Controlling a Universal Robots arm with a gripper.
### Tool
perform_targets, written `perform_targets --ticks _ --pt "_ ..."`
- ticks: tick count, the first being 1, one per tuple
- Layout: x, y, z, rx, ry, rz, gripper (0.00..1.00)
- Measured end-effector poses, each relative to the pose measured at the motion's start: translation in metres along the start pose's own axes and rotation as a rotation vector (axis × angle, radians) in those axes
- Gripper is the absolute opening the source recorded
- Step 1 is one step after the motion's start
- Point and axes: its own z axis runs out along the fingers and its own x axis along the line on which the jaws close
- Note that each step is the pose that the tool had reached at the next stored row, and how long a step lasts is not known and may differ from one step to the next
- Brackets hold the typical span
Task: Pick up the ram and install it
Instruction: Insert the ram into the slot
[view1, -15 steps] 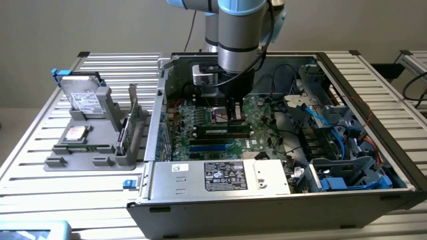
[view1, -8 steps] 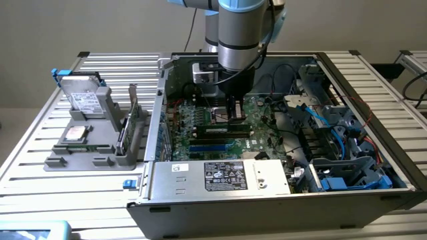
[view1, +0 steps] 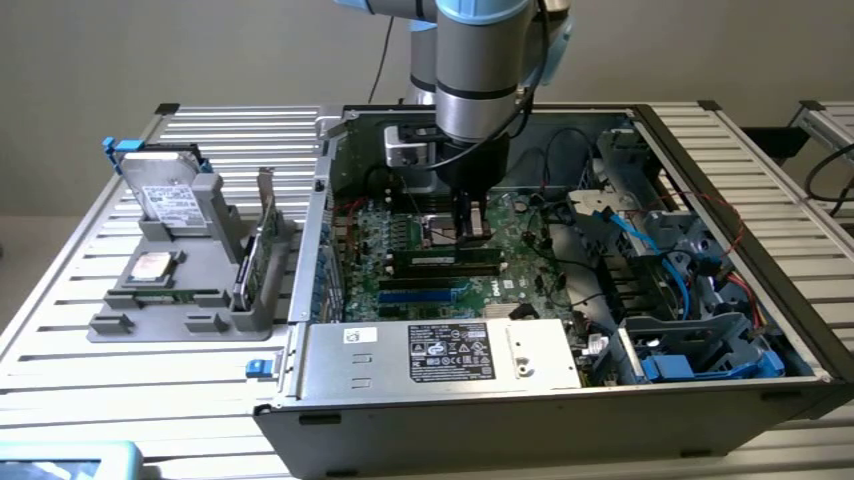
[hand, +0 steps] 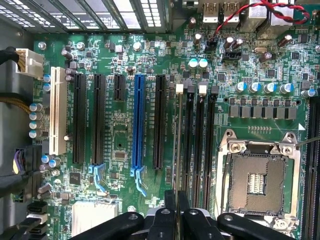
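When you looked down through the wrist view, the fingers (hand: 184, 210) were closed almost completely, and the thin green edge of the ram (hand: 175, 150) was pinched between them. So the ram did not lie to any side of the fingers: it was directly between them and hung straight below the wrist. Its long axis ran along the memory slot with the white latch (hand: 179, 89), parallel to the neighbouring black memory slots (hand: 199, 145) and to the long blue slot (hand: 138, 120) further away on the motherboard (hand: 120, 135). The processor socket (hand: 257, 175) stood on the other side of these memory slots, well apart from the grip. In the exterior view the same stick (view1: 447, 261) stood on its edge inside the computer case (view1: 747, 190), with its length going from the exterior view's left to the exterior view's right, and the fingers (view1: 467, 228) held it from above, near the middle of its length. In my judgement the edge of the ram was in line with that slot, which is the relation that matters for the installing. You could not tell from these views whether its lower edge was already pressed into the slot or only resting at its mouth. The case itself stood on the slatted worktop (view1: 200, 370).
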Motion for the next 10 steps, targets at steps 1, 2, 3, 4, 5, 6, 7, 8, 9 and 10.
perform_targets --ticks 1,2,3,4,5,6,7,8,9,10 --pt "0.0 0.0002 0.0 0.001 -0.0006 0.0 0.13" --pt "0.0 0.0004 0.0001 0.0022 -0.0013 0.0 0.13" --pt "0.0 0.0006 0.0 0.004 -0.0021 0.001 0.13" --pt "0.0 0.0008 0.0 0.0067 -0.0035 0.001 0.13" --pt "0.0 0.001 0.0001 0.0089 -0.005 0.001 0.13" --pt "-0.0001 0.0011 0.0002 0.0101 -0.0058 0.001 0.13" --pt "-0.0001 0.0013 0.0003 0.0111 -0.0058 0.001 0.13" --pt "-0.0001 0.0017 0.0004 0.012 -0.0057 0.001 0.13" --pt "-0.0001 0.002 0.0005 0.0127 -0.0058 0.001 0.13" --pt "-0.0001 0.0021 0.0005 0.013 -0.0058 0.001 0.13"
